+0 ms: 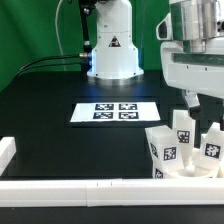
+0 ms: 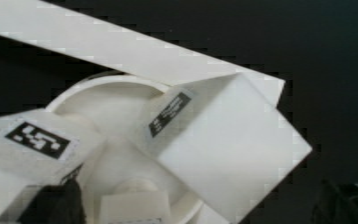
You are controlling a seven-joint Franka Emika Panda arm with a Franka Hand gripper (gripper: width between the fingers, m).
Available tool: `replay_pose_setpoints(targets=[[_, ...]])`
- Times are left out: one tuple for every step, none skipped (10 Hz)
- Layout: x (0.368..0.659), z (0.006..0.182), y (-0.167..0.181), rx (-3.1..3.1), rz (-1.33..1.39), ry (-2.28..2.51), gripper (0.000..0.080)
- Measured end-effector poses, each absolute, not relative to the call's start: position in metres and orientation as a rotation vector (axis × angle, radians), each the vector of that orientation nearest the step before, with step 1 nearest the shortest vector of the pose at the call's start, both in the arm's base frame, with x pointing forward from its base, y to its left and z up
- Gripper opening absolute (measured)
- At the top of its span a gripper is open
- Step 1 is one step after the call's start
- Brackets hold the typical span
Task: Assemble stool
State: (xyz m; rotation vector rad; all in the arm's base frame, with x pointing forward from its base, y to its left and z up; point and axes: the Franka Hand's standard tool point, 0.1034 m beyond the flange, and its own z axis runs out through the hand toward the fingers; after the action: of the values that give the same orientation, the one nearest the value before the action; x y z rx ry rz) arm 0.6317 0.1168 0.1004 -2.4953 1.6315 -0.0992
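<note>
White plastic is what you see at the exterior view's lower right: the stool (image 1: 185,150) sits on the black bench (image 1: 60,90), its tagged legs (image 1: 165,146) pointing up, tight in the corner of the border rails (image 1: 70,188). Your gripper (image 1: 199,103) hangs just above it, fingers spread, holding nothing. Behind lies the marker board (image 1: 113,112).

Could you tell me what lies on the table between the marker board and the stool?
Nothing: in the exterior view, the stretch between the marker board and the stool is bare black table. The wrist view does not show this stretch.
</note>
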Motion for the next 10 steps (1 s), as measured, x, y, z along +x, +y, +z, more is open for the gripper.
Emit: replay_pose_setpoints(targets=[[0.636,0.105,0.121,-2.735,-0.142,1.274,0.0649],[0.639,0.108,0.124,-2.851,-0.149,0.993,0.0649],[0.637,0.108,0.124,-2.895,-0.121,0.875,0.0649],[0.638,0.108,0.122,-2.932,-0.136,0.783,0.0649],[0.638,0.108,0.121,-2.960,-0.143,0.704,0.0649],[0.639,0.108,0.121,-3.015,-0.152,0.557,0.0649],[0.642,0.108,0.128,-3.110,-0.166,0.204,0.0649],[0.643,0.108,0.137,-3.123,-0.141,-0.040,0.0649],[0.642,0.109,0.142,-3.118,-0.101,-0.237,0.0649],[0.640,0.112,0.148,-3.114,-0.079,-0.441,0.0649]])
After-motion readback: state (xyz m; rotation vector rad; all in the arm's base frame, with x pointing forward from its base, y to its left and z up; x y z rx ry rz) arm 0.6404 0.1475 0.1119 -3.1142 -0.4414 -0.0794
